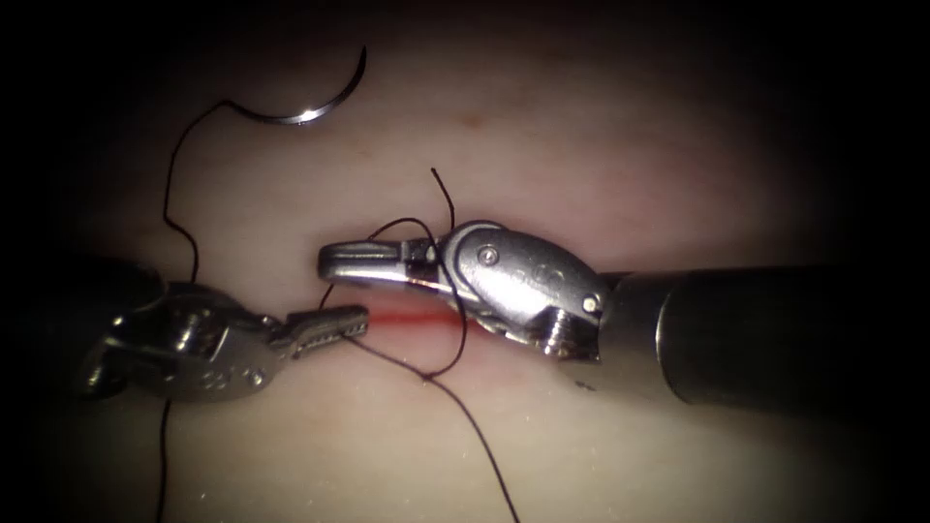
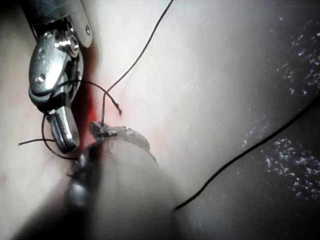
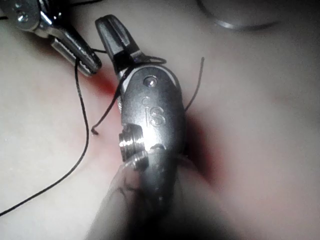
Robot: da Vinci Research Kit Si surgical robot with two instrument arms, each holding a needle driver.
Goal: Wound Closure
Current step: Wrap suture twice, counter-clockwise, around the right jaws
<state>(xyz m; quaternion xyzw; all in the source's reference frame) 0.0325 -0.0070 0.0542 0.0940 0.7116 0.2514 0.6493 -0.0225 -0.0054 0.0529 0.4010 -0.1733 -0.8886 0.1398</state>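
Note:
The curved needle [image 1: 308, 108] lies free on the tissue [image 1: 630, 145], far left of the cut [image 1: 407, 318] and not in the tissue. Its thread [image 1: 174, 208] runs down to my left tool [image 1: 339, 324], whose jaws are shut on the thread just left of the cut. My right tool [image 1: 334, 261] comes across the cut with its jaws shut and empty, and a loop of thread [image 1: 426, 237] is wrapped around them. In the right wrist view that loop [image 3: 147, 60] crosses the right tool [image 3: 112, 35] behind its tips, with the left tool [image 3: 80, 52] close beside.
Red fluid [image 1: 392, 316] marks the cut between the two tools. A short free thread end [image 1: 436, 179] sticks up behind the right tool. Another strand [image 1: 484, 455] trails toward the near edge. The right shaft [image 1: 775, 334] covers the tissue on the right.

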